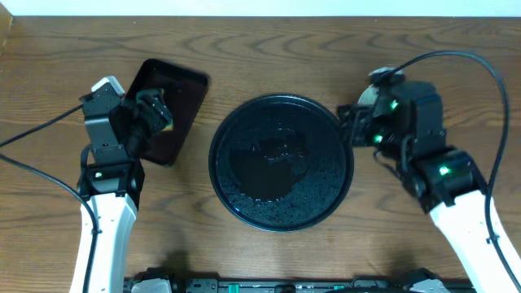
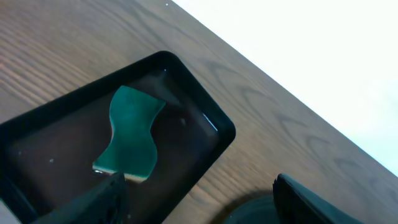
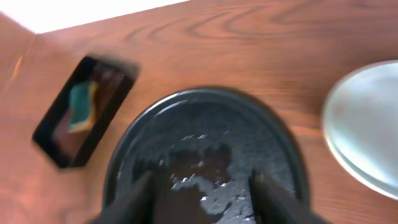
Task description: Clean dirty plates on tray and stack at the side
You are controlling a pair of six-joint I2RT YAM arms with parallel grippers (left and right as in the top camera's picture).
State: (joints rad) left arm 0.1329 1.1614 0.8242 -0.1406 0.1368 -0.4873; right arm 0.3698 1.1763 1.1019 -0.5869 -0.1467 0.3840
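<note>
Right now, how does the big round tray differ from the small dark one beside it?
The round tray is circular and much wider; the small tray is rectangular. The round tray carries only water droplets and looks wet; the small tray holds a green sponge. Both are glossy black with raised rims, resting on the wooden table.

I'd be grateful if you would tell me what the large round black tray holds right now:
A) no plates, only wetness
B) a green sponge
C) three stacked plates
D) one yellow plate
A: the round black tray shows only a wet sheen and droplets, while the sponge is in the rectangular tray.
</note>
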